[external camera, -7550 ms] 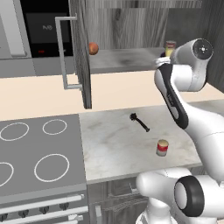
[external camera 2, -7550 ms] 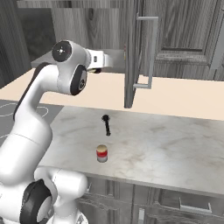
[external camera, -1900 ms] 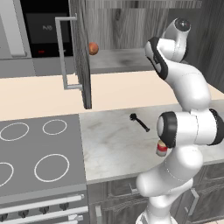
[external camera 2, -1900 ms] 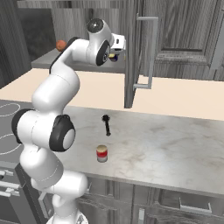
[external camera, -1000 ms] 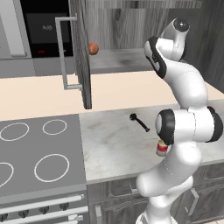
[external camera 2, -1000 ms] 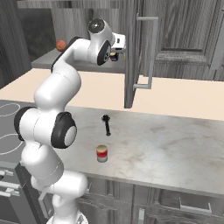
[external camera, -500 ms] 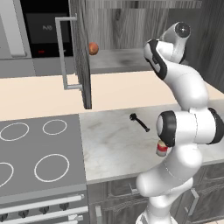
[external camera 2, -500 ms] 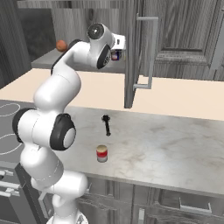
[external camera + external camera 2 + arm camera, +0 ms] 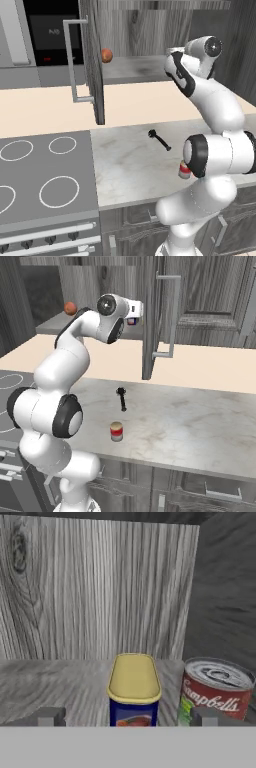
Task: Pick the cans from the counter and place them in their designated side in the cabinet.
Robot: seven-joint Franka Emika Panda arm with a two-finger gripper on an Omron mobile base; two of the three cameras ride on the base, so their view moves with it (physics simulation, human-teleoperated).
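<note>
Hand view: the cabinet's wood-grain shelf (image 9: 50, 677) holds a dark blue can (image 9: 134, 693) with a yellow oval top and, at its 3 o'clock, a Campbell's soup can (image 9: 215, 693). The gripper (image 9: 130, 716) stands wide open, empty. A red can (image 9: 116, 431) sits on the marbled counter (image 9: 200, 426).

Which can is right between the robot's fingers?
The blue can with the yellow top. It stands on the shelf midway between the open fingers. The red soup can stands off to one side.

Two cans (image 9: 134, 688) side by side on shelf (image 9: 55, 682)
</note>
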